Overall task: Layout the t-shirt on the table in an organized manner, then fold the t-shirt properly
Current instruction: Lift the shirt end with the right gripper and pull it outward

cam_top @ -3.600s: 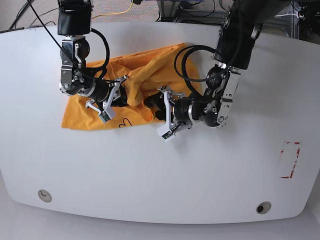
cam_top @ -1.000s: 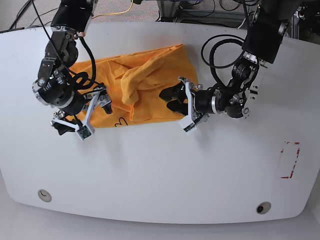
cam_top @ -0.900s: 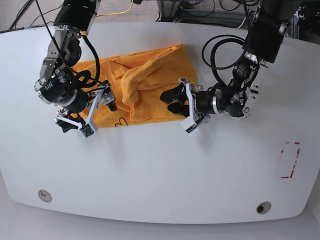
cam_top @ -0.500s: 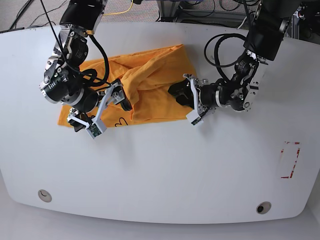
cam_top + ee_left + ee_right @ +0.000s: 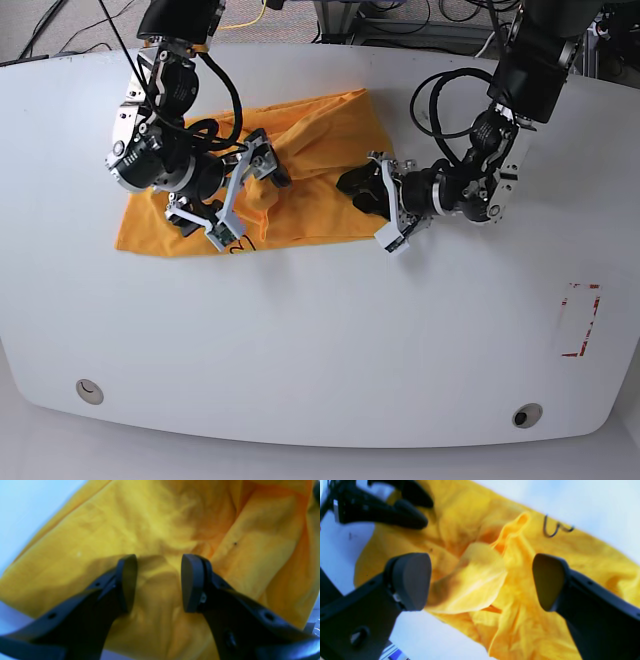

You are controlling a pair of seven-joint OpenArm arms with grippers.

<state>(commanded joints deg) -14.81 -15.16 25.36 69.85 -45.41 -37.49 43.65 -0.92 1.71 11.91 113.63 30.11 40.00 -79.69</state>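
In the base view the t-shirt point(image 5: 300, 170) lay crumpled at the table's point(image 5: 320, 340) ten o'clock. The right gripper point(image 5: 235, 195) hung over its middle, jaws spread. The right wrist view showed a raised fold point(image 5: 475, 580) between those jaws and black script point(image 5: 555, 527) at one o'clock. At three o'clock the left gripper point(image 5: 375, 200) met the hem; its wrist view showed parted jaws over cloth, contact unclear.

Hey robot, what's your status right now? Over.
Left tool open, low over t-shirt. Right tool open above a raised fold. Shirt bunched, not yet flat on table. Nothing blocking.
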